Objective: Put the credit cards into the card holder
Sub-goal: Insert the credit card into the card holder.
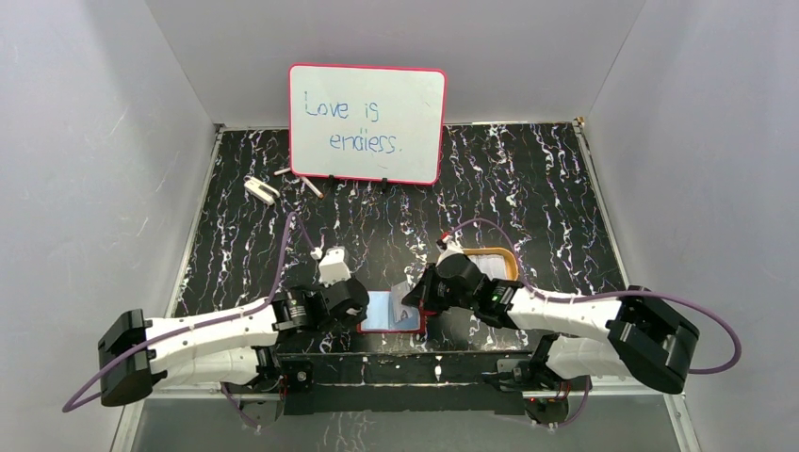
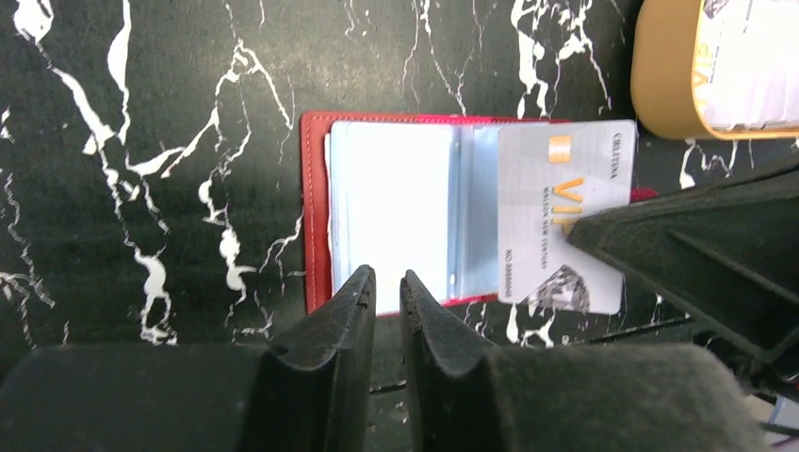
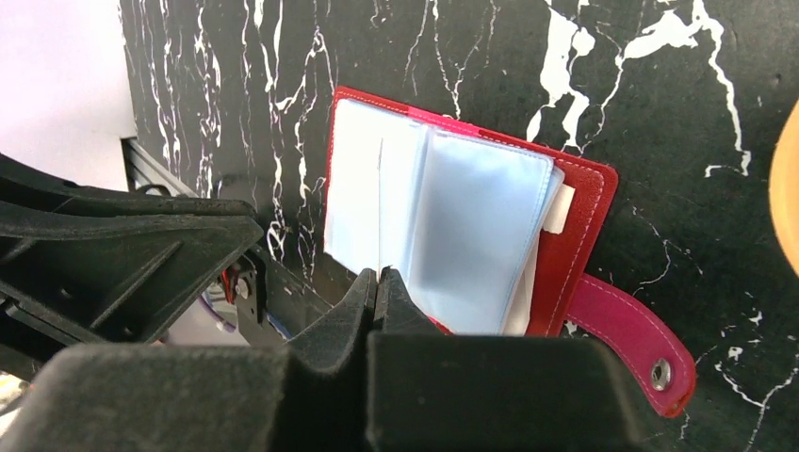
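1. The red card holder (image 2: 316, 188) lies open on the black marbled surface (image 2: 141, 113), close to its front edge, between the two arms.
2. The right hand (image 3: 379, 278) is clenched on a grey VIP credit card (image 2: 556, 207), holding it over the holder's right-hand pockets.
3. The left hand (image 2: 383, 282) hangs at the holder's near edge, its fingers parted by a narrow gap with nothing between them. Whether they touch the holder I can't quite tell.
4. An orange-rimmed tray (image 2: 660, 75) sits just beyond, to the right.

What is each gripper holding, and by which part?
The right gripper pinches a card by one edge over the holder. The left gripper holds nothing, jaws slightly apart.
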Robot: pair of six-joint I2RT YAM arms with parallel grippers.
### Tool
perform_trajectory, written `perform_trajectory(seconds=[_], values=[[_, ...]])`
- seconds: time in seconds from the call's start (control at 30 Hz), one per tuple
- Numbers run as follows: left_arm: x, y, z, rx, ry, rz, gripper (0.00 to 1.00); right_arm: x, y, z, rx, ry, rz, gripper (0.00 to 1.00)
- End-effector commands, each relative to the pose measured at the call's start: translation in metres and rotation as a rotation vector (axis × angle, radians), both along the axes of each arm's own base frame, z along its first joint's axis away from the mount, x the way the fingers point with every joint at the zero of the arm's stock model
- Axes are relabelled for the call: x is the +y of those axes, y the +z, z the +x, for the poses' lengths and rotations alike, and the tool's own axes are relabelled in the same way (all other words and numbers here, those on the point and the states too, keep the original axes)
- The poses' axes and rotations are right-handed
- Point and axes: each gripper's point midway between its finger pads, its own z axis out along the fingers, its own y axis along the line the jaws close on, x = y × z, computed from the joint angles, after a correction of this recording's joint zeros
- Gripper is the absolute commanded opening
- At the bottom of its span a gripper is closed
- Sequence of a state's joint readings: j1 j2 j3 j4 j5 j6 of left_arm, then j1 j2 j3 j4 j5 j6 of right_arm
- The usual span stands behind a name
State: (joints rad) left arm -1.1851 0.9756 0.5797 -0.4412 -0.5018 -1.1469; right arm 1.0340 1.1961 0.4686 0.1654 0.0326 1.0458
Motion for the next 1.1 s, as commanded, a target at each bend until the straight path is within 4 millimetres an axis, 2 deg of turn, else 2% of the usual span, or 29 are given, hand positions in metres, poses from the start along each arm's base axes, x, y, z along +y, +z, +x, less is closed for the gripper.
perform_trajectory(seconds=[0.0,0.17,0.43,0.67,1.07], values=[[-0.008,0.000,0.023,-0.059,0.054,-0.037,0.13,0.016,0.015,0.016,-0.011,-0.081,0.121,0.00],[-0.008,-0.026,0.030,0.028,0.055,-0.060,0.08,0.018,0.003,0.014,0.022,-0.081,0.117,0.00],[-0.015,-0.042,0.033,0.066,0.034,-0.062,0.05,0.014,-0.010,0.013,0.045,-0.099,0.090,0.00],[-0.007,-0.060,0.024,0.120,0.053,-0.032,0.02,0.012,-0.018,0.011,0.063,-0.100,0.077,0.00],[-0.003,-0.064,0.019,0.144,0.060,-0.035,0.01,0.015,-0.030,0.004,0.107,-0.080,0.072,0.00]])
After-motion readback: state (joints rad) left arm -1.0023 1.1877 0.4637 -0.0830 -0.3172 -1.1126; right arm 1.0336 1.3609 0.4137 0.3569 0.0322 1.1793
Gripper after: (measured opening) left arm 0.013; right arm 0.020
